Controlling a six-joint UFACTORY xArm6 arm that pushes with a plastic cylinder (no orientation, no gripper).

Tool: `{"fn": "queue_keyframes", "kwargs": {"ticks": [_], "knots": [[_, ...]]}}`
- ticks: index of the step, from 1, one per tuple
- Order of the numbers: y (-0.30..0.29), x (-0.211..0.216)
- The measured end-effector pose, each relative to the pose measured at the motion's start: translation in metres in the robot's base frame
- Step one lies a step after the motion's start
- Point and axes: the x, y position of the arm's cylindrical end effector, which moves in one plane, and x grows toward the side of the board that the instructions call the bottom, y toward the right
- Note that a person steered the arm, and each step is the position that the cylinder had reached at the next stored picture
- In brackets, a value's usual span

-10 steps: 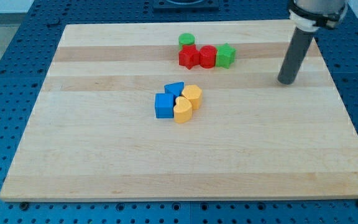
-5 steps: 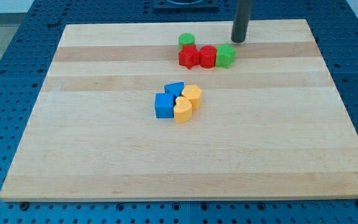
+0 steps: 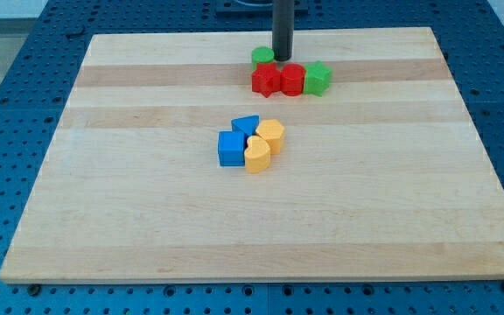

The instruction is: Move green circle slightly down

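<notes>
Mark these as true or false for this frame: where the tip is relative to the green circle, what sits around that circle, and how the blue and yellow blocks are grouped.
1. My tip is just to the view's right of the green circle. True.
2. The green circle sits alone, apart from other blocks. False: the red star lies right below it.
3. The green star is at the right end of the row, beside the red cylinder. True.
4. The blue cube and yellow blocks lie at the board's right edge. False: near the middle.
</notes>
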Motion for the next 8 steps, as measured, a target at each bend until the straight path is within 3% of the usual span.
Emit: {"fn": "queue_keyframes", "kwargs": {"ticks": [3, 8], "knots": [[-0.058, 0.005], [-0.11, 0.089]]}}
